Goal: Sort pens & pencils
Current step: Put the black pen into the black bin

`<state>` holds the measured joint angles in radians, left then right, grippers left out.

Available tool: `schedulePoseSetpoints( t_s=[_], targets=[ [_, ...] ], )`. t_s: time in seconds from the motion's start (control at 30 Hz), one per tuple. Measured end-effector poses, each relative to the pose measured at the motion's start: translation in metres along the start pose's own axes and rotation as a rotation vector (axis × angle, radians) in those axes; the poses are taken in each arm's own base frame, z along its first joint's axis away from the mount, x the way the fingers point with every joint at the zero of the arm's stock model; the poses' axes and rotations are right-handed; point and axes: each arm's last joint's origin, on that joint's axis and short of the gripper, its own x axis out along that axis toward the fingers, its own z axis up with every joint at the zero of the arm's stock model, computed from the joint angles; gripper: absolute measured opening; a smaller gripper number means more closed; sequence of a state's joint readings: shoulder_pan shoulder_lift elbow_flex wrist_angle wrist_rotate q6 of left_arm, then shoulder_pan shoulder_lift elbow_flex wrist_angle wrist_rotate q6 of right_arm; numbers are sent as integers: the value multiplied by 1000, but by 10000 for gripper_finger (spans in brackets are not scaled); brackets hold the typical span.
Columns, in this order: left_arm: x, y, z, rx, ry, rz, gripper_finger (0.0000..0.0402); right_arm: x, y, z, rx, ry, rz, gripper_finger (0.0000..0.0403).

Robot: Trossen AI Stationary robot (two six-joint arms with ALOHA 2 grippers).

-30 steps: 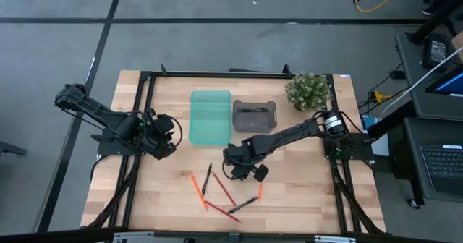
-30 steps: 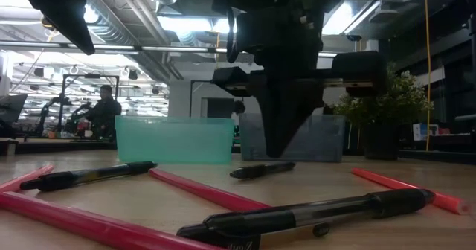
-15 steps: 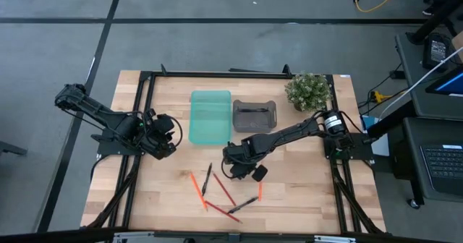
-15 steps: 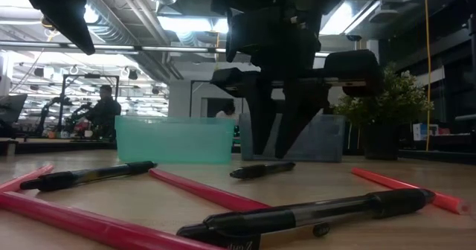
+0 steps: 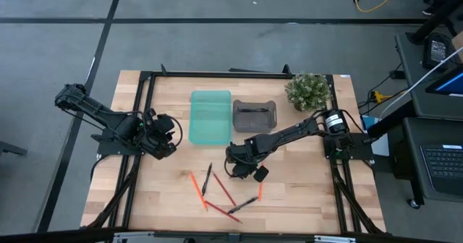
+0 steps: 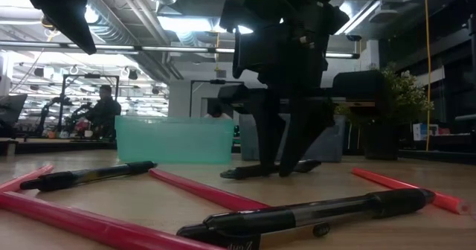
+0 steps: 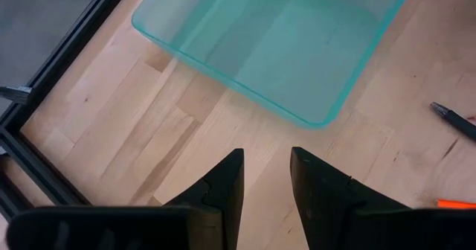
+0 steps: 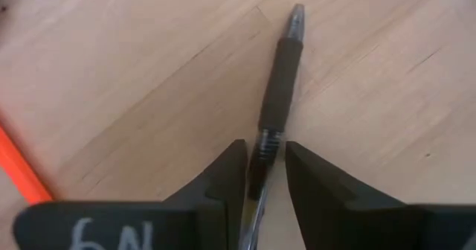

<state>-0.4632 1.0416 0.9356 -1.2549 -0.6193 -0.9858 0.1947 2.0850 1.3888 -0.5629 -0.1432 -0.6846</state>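
Two fingers of the right gripper point(image 8: 265, 177) are set down astride a black pen point(image 8: 279, 86) on the worktop point(image 5: 304, 192), one finger on each side of the barrel. In the right wrist view the pen's long axis runs straight out between the fingers, its tip pointing away from the wrist. The fingers stand parted around the barrel; whether they already bear on it cannot be told, and the pen lies flat on the wood, not yet lifted. Closure across the barrel, square to its long axis, is judged to be the step in hand.

The left gripper point(image 7: 264, 179) waits at the left side of the worktop near the teal bin point(image 5: 210, 116), its fingers released and empty. The right arm is much the nearer to the pen.

In the high view the pen point(image 5: 236, 169) lies just in front of the grey bin point(image 5: 254, 116), which stands beside the teal one. The other loose items lie nearer the front edge: a second pen point(image 5: 207, 179), a third pen point(image 5: 243, 205), two orange pencils point(image 5: 197, 188) and two red pencils point(image 5: 223, 189).

The surface is pale wooden planking in a black frame. A potted plant point(image 5: 307, 90) stands at the right rear corner. Beyond, a workshop with ceiling lights is seen, and a person point(image 6: 102, 110) sits far off.
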Motion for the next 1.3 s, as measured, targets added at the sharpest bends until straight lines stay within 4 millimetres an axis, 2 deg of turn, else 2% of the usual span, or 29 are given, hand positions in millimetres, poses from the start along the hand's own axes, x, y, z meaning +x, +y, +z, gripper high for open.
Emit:
schedulePoseSetpoints(
  t_s=[0.13, 0.4, 0.63, 1.03, 1.3],
  targets=[
    [0, 0, 0, 0, 0, 0, 105, 0, 0, 0, 2, -3, -4, 91],
    [0, 0, 0, 0, 0, 0, 105, 1, 0, 0, 2, -2, -7, 37],
    [0, 0, 0, 1, 0, 0, 105, 1, 0, 1, 31, 13, -27, 42],
    [0, -1, 1, -7, -7, -9, 105, -7, -1, 12, 33, 86, -109, 34],
    [0, -1, 1, -7, -7, -9, 105, -12, 3, 18, 43, 112, -101, 32]
  ],
)
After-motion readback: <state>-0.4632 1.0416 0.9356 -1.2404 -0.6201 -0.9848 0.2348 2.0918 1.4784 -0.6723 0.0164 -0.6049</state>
